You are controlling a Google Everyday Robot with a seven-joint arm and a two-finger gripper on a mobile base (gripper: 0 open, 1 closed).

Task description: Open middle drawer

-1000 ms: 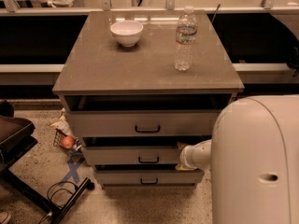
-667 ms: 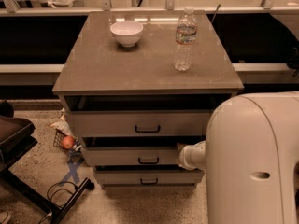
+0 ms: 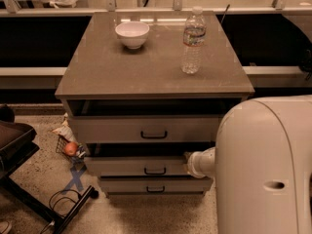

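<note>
— Leftward a touch since a second ago: the big white rounded robot shell [image 3: 265, 169], nearest at lower right, now hides slightly more of the drawers' right ends. The middle drawer's front has shifted slightly too.
— And the pincer?
— The pincer [image 3: 189, 164] sits at the tip of the short white arm stub [image 3: 204, 162], against the right end of the middle drawer [image 3: 131, 166], a wide grey-beige front with a small black bar handle. Open or closed, I cannot tell.
— Where's that drawer?
— Between the taller top drawer [image 3: 112, 129] and the slimmer bottom drawer [image 3: 126, 185], with a dark gap above its front.
— Farther back?
— On the grey-brown tabletop [image 3: 122, 72], a clear plastic water bottle [image 3: 193, 43] stands upright at right. A round white bowl [image 3: 132, 34] sits left, well apart.
</note>
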